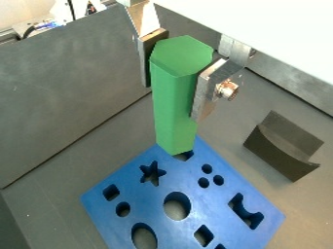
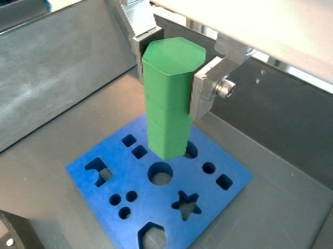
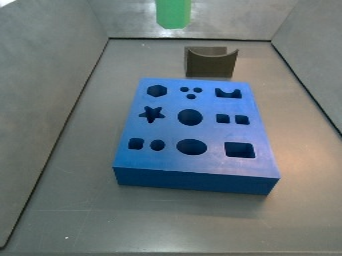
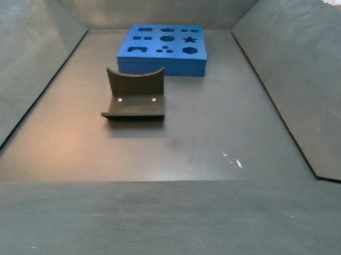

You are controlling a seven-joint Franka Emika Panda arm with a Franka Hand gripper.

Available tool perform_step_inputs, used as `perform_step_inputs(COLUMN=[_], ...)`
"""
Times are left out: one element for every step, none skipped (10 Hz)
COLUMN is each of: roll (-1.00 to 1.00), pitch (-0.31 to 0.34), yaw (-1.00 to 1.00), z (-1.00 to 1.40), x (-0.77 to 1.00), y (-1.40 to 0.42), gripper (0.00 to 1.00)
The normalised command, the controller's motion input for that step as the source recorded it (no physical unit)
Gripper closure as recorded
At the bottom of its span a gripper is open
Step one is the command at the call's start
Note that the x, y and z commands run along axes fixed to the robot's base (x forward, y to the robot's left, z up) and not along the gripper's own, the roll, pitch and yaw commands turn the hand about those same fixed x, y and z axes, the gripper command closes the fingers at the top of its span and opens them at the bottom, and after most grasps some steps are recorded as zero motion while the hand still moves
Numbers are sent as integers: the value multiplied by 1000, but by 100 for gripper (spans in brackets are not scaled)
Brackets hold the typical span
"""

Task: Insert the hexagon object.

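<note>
My gripper is shut on the hexagon object, a long bright green peg held upright between the silver fingers; it shows in both wrist views. The peg hangs well above the blue block with shaped holes, over its far part. The gripper also shows in a wrist view. In a side view only the peg's lower end shows at the top edge, above and behind the block. The gripper itself is out of both side views.
A dark grey curved piece stands on the floor behind the blue block, also seen in a side view and a wrist view. Grey walls slope up around the floor on all sides.
</note>
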Motion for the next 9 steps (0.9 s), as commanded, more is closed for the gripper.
perform_step_inputs(roll=[4,3,21,19,0,0,0,-99,-117], pitch=[23,10,16,13,0,-69,-71,-50,-124], yaw=[-749,-886,-969,-969,-351,-49,0,-263,-800], z=[-1000,-966,-943,-937,-1000,-1000,-1000,-909,-734], x=[100,174,206,203,0,-120,-160,-189,-131], y=[220,51,0,0,674,929,1000,660,77], gripper=[100,100,100,100,100,100,100,100,100])
